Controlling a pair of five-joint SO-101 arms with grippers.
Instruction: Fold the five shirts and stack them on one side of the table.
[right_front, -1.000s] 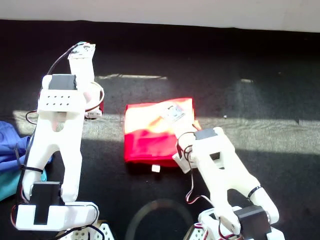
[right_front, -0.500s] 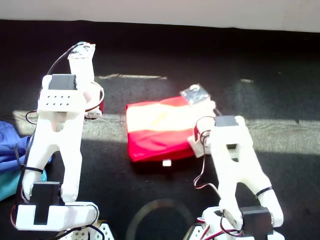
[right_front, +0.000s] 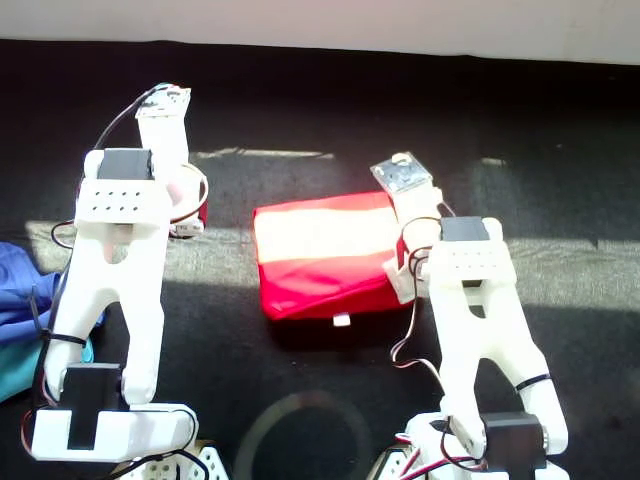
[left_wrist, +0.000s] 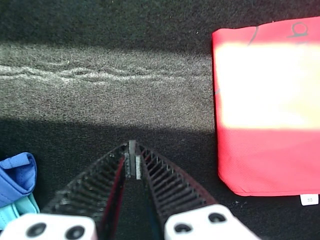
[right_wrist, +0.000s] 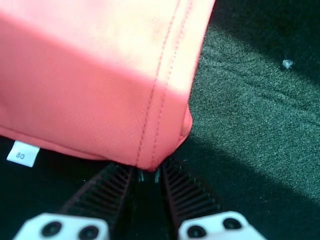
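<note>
Ribbed right fingers (right_wrist: 187, 192) tight on stitched corner of folded red shirt (right_wrist: 90, 70) (left fingers (left_wrist: 165, 185) together, empty).

Red shirt (right_front: 320, 255) with dark lettering and white tag (right_front: 342, 320), blue shirt (right_front: 18, 285), teal shirt (right_front: 15, 365), black table (right_front: 300, 100), white arms (right_front: 120, 280)

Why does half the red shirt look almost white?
High view: a bright light band across the table bleaches the far half of the red shirt; left wrist view: the same glare patch; right wrist view: sunlit part pale pink, the edge nearest the gripper shadowed.
</note>
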